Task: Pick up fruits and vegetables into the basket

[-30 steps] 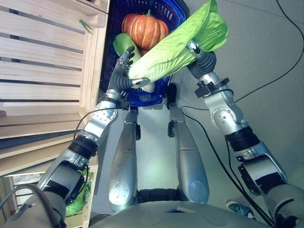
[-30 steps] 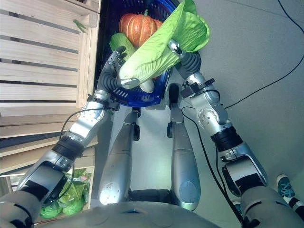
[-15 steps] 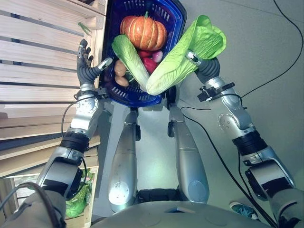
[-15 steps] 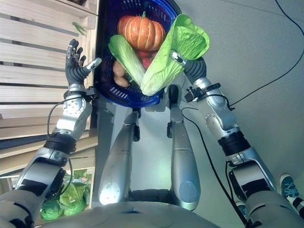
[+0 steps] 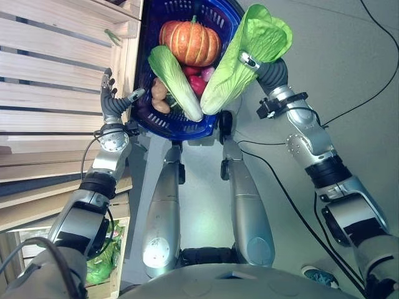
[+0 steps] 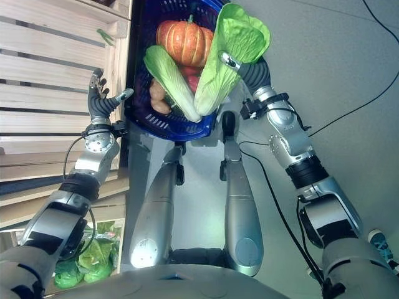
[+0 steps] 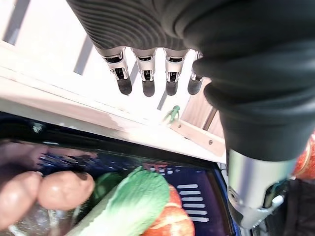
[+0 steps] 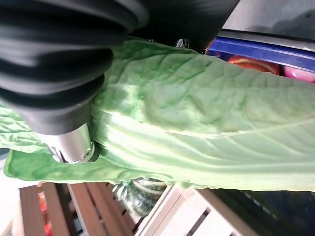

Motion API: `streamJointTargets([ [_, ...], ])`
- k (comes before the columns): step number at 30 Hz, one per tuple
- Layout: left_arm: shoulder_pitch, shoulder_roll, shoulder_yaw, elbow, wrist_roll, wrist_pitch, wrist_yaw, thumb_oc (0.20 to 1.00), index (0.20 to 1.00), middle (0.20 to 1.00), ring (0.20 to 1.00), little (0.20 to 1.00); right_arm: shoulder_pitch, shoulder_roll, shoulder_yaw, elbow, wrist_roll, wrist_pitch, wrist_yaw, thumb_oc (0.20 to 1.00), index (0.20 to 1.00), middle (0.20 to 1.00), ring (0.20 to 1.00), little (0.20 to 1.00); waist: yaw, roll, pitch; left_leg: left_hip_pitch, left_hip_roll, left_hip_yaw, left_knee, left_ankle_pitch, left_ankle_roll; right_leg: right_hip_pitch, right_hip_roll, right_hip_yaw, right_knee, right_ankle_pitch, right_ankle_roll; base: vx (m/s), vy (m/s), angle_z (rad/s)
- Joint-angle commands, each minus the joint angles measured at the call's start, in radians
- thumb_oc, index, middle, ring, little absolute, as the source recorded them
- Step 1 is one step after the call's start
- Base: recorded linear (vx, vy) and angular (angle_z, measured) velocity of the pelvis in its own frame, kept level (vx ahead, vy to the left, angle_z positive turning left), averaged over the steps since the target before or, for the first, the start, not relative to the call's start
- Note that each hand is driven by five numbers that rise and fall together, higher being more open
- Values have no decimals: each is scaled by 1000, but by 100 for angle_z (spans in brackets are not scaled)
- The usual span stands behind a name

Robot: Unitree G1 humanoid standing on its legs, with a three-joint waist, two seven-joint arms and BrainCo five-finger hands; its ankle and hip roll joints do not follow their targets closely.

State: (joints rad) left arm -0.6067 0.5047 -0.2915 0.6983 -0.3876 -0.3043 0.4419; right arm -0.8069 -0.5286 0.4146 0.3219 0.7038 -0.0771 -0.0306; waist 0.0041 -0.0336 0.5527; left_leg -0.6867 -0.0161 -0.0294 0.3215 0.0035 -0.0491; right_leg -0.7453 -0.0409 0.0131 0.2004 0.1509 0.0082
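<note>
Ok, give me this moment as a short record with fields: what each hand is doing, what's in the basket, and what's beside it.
right hand: curled round a large pale-green leafy cabbage, its lower end over the basket
left hand: open, fingers straight, holding nothing, beside the basket's rim
blue plastic basket: on the floor, partly filled
basket contents: orange ribbed pumpkin, second long green cabbage, brown potatoes, red and pink items I can't identify
beside basket: pale wooden slatted crate

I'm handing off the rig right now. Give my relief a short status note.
Right hand is shut on the big cabbage, which is tilted over the blue basket's right rim, stem end pointing inside.
Left hand is open and holds nothing, beside the basket's left rim by the wooden crate.
Done: pumpkin, another cabbage and small produce are in the basket.
Left: lower and release the big cabbage.
</note>
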Motion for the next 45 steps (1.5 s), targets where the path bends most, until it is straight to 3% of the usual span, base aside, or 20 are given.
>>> streamJointTargets([
  [1, -7, 36, -3, 26, 29, -22, -19, 1000, 1000, 1000, 1000, 1000, -91, -4, 36, 25, 7, 14, -32, 200, 200, 200, 200, 200, 25, 60, -33, -17, -56, -17, -56, 44, 4, 28, 22, -111, 129, -168, 46, 34, -10, 4],
  [9, -45, 9, -73, 76, 14, -69, -67, 1000, 1000, 1000, 1000, 1000, -324, 41, 118, 369, 44, 114, -65, 200, 200, 200, 200, 200, 82, 101, -33, -47, -73, -41, -14, 33, 8, 2, 4, -138, 171, -183, 33, 38, 3, 6],
  [13, -56, -18, -119, 77, 14, -109, -70, 1000, 1000, 1000, 1000, 1000, -411, 59, 120, 582, 17, 141, -29, 200, 200, 200, 200, 200, 113, 127, -33, -72, -87, -57, 10, 29, 15, -24, -5, -149, 199, -191, 28, 38, 14, 16],
  [20, -70, -25, -169, 44, 14, -136, -61, 1000, 1000, 1000, 1000, 1000, -463, 66, 108, 748, -14, 132, 10, 200, 200, 200, 200, 200, 138, 152, -33, -109, -101, -73, 34, 24, 25, -63, -9, -154, 231, -197, 28, 31, 13, 10],
  [26, -71, -30, -186, 11, 1, -139, -50, 1000, 1000, 1000, 1000, 1000, -487, 68, 87, 851, 2, 155, -39, 200, 200, 200, 200, 200, 153, 169, -33, -142, -107, -77, 52, 22, 32, -99, -12, -156, 258, -203, 30, 17, 10, 8],
  [27, -70, -31, -188, 7, 1, -139, -46, 1000, 1000, 1000, 1000, 1000, -489, 68, 83, 860, 7, 157, -48, 435, 435, 435, 435, 435, 154, 171, -33, -145, -108, -77, 53, 22, 32, -102, -11, -156, 259, -203, 29, 0, 0, 0],
  [28, -70, -32, -191, -3, 3, -135, -40, 1000, 1000, 1000, 1000, 1000, -493, 66, 75, 870, 12, 157, -60, 1000, 1000, 1000, 1000, 1000, 156, 173, -33, -150, -109, -78, 53, 22, 33, -107, -11, -155, 262, -203, 30, 0, 0, 0],
  [45, -47, -50, -211, -60, 26, -127, 5, 1000, 1000, 1000, 1000, 1000, -514, 58, 54, 921, -36, 164, -134, 1000, 1000, 1000, 1000, 1000, 163, 192, -33, -166, -114, -79, 56, 27, 36, -133, -11, -153, 278, -201, 32, 8, 4, 2],
])
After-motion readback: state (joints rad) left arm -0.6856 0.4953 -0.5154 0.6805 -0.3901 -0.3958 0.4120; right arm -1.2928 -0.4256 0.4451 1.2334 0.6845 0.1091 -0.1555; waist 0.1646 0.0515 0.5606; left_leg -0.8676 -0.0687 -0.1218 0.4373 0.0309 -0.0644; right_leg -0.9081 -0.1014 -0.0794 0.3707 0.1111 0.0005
